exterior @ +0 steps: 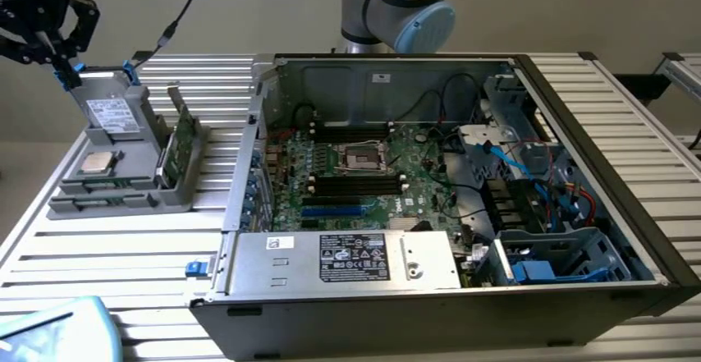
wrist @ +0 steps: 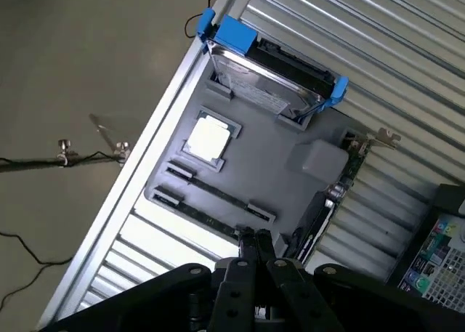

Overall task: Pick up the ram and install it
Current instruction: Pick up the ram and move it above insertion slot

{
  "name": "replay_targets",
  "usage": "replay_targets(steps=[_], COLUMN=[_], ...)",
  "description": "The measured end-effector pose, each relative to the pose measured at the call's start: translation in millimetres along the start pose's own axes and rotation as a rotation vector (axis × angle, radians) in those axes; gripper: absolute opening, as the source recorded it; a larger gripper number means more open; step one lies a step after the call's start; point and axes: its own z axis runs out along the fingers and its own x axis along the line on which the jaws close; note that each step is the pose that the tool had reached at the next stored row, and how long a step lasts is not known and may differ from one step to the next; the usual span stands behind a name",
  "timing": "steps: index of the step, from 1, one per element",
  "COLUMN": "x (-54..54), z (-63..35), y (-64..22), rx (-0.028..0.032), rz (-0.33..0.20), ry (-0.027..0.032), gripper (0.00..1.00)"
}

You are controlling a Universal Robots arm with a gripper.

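The ram (exterior: 176, 142) is a thin green stick standing on edge in a slot across the near end of a grey parts holder (exterior: 115, 169), at the exterior view's left. In the wrist view the ram (wrist: 350, 166) runs along the holder's (wrist: 290, 147) edge. My gripper (exterior: 68, 73) hangs high above the holder's near end, over the ram. Its two fingertips are pressed together with nothing between them, as the wrist view shows of the gripper (wrist: 254, 239). The motherboard (exterior: 422, 161) lies inside the open computer case (exterior: 613, 214), with long black slots (exterior: 356, 185) beside the processor socket.
The holder also carries a hard drive with blue brackets (wrist: 272, 78) and a square silver processor (wrist: 211, 138). A power supply (exterior: 350, 257) sits at the case's near side, with cables and drive cages at the exterior view's right. The slatted table (exterior: 110, 255) ends close to the holder.
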Motion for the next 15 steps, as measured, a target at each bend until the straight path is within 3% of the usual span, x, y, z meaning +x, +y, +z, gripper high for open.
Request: replay_targets(steps=[6,9,15], x=[-0.1,-0.2,-0.3], z=[7.2,13.7,18.9], y=[-0.6,-0.9,-1.1], rx=[0.0006,0.0016,0.0030], rz=[-0.110,-0.201,-0.309], ry=[0.0055,0.0104,0.0164], gripper=[0.11,0.11,0.11])
